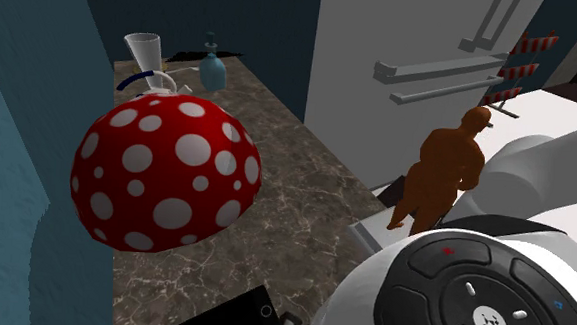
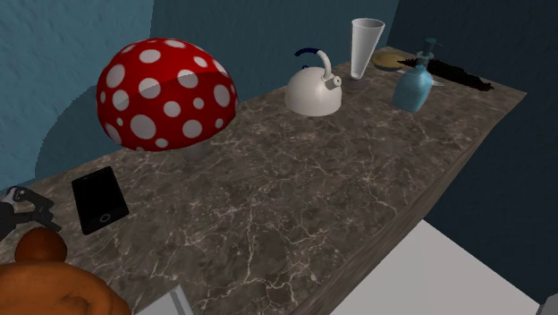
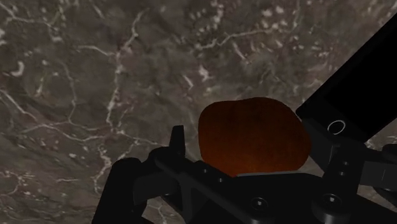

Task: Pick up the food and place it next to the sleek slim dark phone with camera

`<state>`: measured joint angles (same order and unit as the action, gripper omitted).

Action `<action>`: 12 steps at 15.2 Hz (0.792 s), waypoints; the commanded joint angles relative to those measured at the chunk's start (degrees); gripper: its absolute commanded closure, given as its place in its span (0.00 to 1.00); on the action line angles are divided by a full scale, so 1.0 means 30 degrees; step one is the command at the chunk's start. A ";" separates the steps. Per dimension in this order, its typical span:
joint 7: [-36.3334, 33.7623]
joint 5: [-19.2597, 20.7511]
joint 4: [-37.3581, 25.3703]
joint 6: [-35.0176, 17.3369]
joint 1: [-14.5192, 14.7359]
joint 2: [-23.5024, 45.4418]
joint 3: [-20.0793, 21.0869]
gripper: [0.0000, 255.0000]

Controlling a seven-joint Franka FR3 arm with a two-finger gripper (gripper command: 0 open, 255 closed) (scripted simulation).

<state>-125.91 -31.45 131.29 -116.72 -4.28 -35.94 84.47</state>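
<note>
The brown food (image 1: 441, 178) stands upright near the edge of the tabletop (image 1: 285, 186), long axis vertical, narrow end up, just beside the phone (image 2: 98, 201). The jaws stand apart, flanking its top.

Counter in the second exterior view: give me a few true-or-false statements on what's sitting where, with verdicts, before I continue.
1. The black phone lies flat on the marble counter. True.
2. The phone lies right beside the bottle. False: it lies near the mushroom, at the opposite end of the counter from the bottle.
3. The mushroom is red with white spots. True.
4. The kettle has a blue body. False: its body is white; the bottle is the blue thing.
5. A tall glass stands upright between the kettle and the bottle. True.
</note>
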 commanded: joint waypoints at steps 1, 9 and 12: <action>-0.0105 0.0237 -0.0374 0.0623 0.0348 -0.0034 -0.0587 0.00; -0.0361 0.0810 -0.1517 0.2327 0.1096 -0.0135 -0.1990 0.00; -0.0361 0.0810 -0.1517 0.2327 0.1096 -0.0135 -0.1990 0.00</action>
